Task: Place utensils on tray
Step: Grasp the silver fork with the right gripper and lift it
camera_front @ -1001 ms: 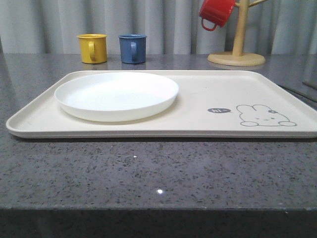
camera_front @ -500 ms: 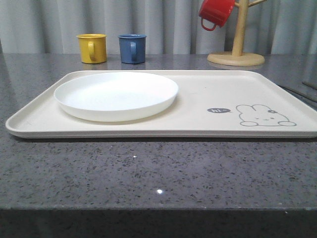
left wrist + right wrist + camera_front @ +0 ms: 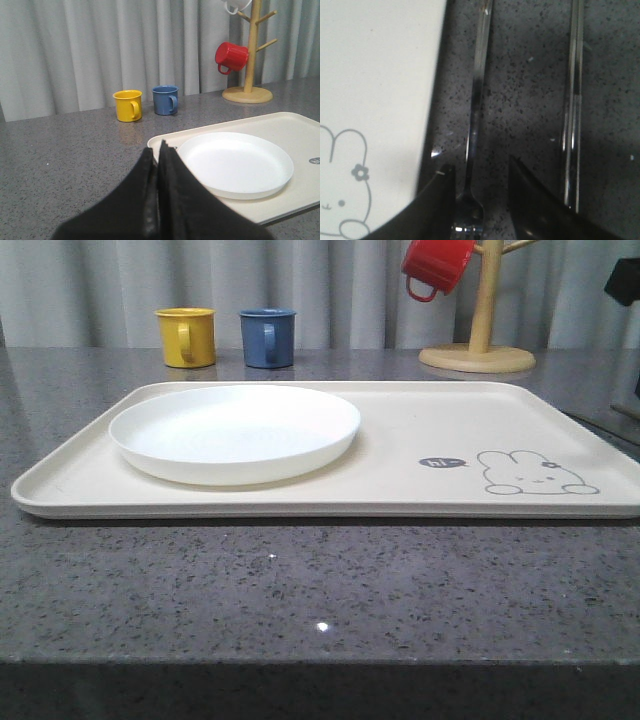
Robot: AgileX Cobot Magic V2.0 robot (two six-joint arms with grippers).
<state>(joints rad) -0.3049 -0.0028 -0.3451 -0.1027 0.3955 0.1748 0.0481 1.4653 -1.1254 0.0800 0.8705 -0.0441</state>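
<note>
Right wrist view: right gripper (image 3: pixel 481 200) opening wide, straddling fork (image 3: pixel 476 115) lying beside tray (image 3: pixel 380 75); chopsticks (image 3: pixel 574 100) waiting too. Plate (image 3: pixel 235 430) already sitting on tray. Left gripper (image 3: pixel 159 170) closed, empty.

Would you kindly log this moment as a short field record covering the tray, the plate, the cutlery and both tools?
tray: cream, on the grey counter, rabbit drawing at its right end
plate: white, empty, on the tray's left half
fork: on the counter beside the tray's edge, not on it
chopsticks: on the counter, farther from the tray than the fork
right tool: open, fingers either side of the fork
left tool: shut, empty
mugs: yellow mug and blue mug behind tray
</note>
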